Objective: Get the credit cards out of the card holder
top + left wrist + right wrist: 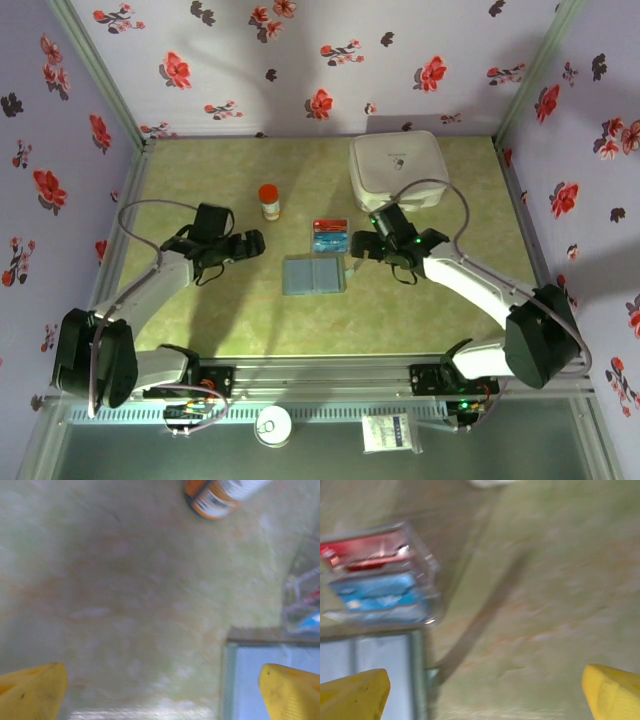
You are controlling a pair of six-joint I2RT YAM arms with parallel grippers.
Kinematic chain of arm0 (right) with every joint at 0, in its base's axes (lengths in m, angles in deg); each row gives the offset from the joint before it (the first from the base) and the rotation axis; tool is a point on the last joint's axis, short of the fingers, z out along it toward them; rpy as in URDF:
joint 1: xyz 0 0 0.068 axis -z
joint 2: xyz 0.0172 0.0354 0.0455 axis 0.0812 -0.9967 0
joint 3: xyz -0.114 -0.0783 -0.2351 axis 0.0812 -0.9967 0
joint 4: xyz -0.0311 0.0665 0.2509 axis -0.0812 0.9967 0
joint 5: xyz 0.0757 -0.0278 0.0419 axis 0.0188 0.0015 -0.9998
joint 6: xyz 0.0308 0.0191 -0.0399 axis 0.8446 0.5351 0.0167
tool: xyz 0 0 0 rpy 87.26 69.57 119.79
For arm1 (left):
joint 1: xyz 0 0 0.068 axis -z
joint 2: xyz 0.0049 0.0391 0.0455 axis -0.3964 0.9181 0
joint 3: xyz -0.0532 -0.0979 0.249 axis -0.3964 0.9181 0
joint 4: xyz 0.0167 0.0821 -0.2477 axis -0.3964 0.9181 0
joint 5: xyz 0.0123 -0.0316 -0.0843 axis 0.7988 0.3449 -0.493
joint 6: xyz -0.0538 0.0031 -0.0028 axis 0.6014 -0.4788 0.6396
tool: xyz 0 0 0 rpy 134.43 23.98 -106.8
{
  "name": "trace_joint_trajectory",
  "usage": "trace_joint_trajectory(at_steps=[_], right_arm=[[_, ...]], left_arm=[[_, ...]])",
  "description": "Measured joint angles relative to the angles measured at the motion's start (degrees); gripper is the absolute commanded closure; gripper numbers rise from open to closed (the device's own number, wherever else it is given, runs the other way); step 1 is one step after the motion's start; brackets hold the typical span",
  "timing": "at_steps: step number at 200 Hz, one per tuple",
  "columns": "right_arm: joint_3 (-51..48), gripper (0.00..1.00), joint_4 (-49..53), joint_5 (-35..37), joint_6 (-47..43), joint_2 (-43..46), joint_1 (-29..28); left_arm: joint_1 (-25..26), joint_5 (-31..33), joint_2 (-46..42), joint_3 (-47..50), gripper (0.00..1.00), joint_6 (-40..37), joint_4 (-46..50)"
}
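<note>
Credit cards (329, 235), a red one above blue ones, lie in a small stack near the centre of the green surface (400, 330) in the top view, outside the card holder (313, 276). The holder is a grey-blue wallet lying flat just below them in the frame. Whether cards and holder touch cannot be told. The right claw (357, 246) hangs just to the right of the cards, and the left claw (255, 243) hangs further off to their left, each pointing toward the middle. In the blurred right wrist view the cards (375, 575) fill the upper left and the holder (370, 670) the lower left. There the right claw (485, 700) stands with its yellow fingertips (352, 695) spread to the frame's bottom corners and mostly bare surface between them. The left wrist view puts the holder (250, 680) at lower right and a sliver of the cards (305, 615) at the right edge. The left claw (160, 700) is likewise spread wide, with nothing in its gap. An orange-capped bottle (269, 201) stands upright above and left of the cards. A white rounded box (396, 165) sits at the upper right of the surface, against the floral walls (300, 60) that enclose the scene.
</note>
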Motion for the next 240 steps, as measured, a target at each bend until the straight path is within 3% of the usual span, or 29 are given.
trace_joint_trajectory(at_steps=[36,84,122,181,240], right_arm=[[-4.0,0.01,-1.9,8.6,-5.8,1.2,7.4],[-6.3,0.01,-10.3,16.8,-17.3,-3.0,12.8],[-12.6,0.01,-28.7,20.1,-27.8,-4.5,15.6],[-23.7,0.01,-53.2,17.0,-33.3,-6.2,23.0],[-28.9,0.01,-72.4,7.5,-32.1,-12.0,29.3]], left_arm=[[-1.6,11.5,-0.2,0.8,0.00,-2.4,-0.7],[-2.6,25.3,0.2,3.6,0.00,-9.8,-8.2],[-5.6,31.0,2.8,4.7,0.00,-17.4,-18.7],[-12.2,27.8,8.7,16.9,0.00,-25.2,-43.7],[-18.3,15.2,14.3,22.9,0.00,-28.9,-67.7]])
